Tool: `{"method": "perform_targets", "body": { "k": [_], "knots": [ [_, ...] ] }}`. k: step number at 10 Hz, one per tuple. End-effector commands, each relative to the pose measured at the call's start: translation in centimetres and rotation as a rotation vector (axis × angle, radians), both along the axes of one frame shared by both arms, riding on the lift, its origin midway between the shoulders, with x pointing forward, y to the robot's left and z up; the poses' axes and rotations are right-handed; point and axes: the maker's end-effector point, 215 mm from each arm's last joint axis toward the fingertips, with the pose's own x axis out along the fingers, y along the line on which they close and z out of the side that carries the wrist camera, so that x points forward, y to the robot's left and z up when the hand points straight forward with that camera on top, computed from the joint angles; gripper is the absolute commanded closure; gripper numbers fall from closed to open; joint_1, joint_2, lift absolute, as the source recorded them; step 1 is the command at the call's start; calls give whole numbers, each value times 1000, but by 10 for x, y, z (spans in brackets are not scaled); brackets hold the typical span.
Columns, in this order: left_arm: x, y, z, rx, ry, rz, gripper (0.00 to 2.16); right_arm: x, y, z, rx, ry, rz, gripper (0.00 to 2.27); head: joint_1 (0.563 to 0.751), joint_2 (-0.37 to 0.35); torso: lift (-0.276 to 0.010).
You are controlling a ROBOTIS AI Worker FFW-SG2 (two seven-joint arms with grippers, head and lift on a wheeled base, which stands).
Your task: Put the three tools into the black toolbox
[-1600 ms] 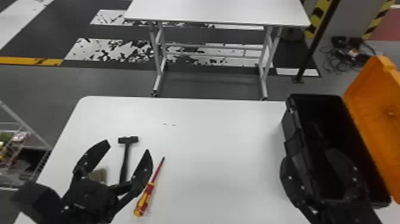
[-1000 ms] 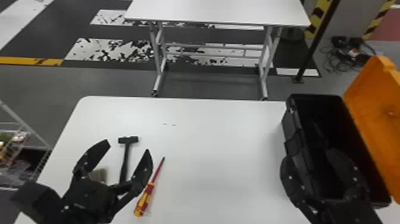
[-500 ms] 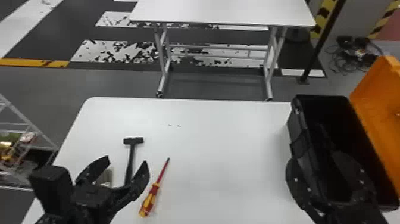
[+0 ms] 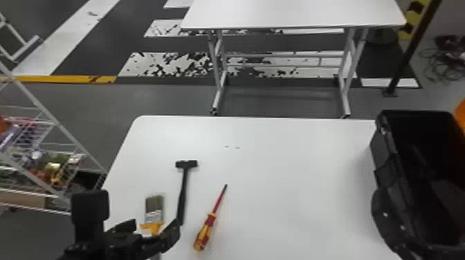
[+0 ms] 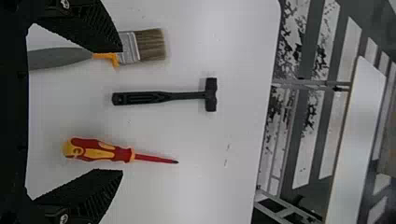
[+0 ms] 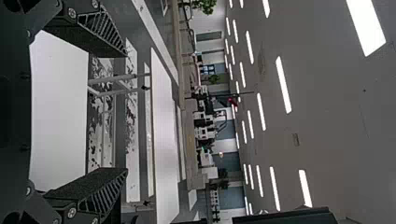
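Note:
My left gripper (image 4: 155, 223) is open above the near-left table, over the paintbrush (image 4: 154, 210), whose bristles point away. Right of the brush lies the black hammer (image 4: 183, 193), head at the far end, then the red-and-yellow screwdriver (image 4: 208, 224). In the left wrist view the open gripper (image 5: 122, 111) has one finger overlapping the brush (image 5: 149, 45); the hammer (image 5: 163, 96) and screwdriver (image 5: 102, 151) lie between the finger lines, nothing held. My right gripper (image 4: 404, 186) rests parked beside the open black toolbox (image 4: 384, 162); its fingers stand apart around nothing in the right wrist view (image 6: 127, 113).
The orange lid (image 4: 460, 115) stands at the toolbox's right. A wire rack (image 4: 52, 121) with baskets is left of the white work table (image 4: 294, 173). Another white table (image 4: 294, 14) stands beyond, near a dark post (image 4: 410, 52).
The head view has swung left, so the table and toolbox appear farther right. My left gripper has drawn back toward the near side, uncovering more of the paintbrush. The tools lie as before.

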Motion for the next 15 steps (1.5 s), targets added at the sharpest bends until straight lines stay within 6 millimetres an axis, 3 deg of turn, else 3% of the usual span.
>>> {"method": "perform_targets", "body": {
  "k": [1, 6, 8, 10, 12, 15],
  "knots": [
    [-42, 6, -24, -2, 215, 26, 76, 0, 0, -1, -2, 0, 3, 137, 695, 197, -51],
    [-78, 41, -36, 55, 345, 118, 73, 0, 5, -4, -9, -5, 33, 137, 695, 307, -51],
    [-85, 63, -41, 62, 374, 169, 73, 1, 6, -5, -10, -4, 50, 137, 695, 344, -51],
    [-77, 75, -47, 62, 379, 201, 73, 0, 7, -5, -15, -5, 64, 137, 695, 350, -51],
    [-68, 73, -62, 40, 397, 212, 73, -2, 10, -4, -16, -6, 76, 137, 695, 350, -51],
    [-56, 48, -78, -24, 412, 173, 73, -2, 11, -2, -21, -9, 81, 137, 695, 350, -51]
  ]
}}
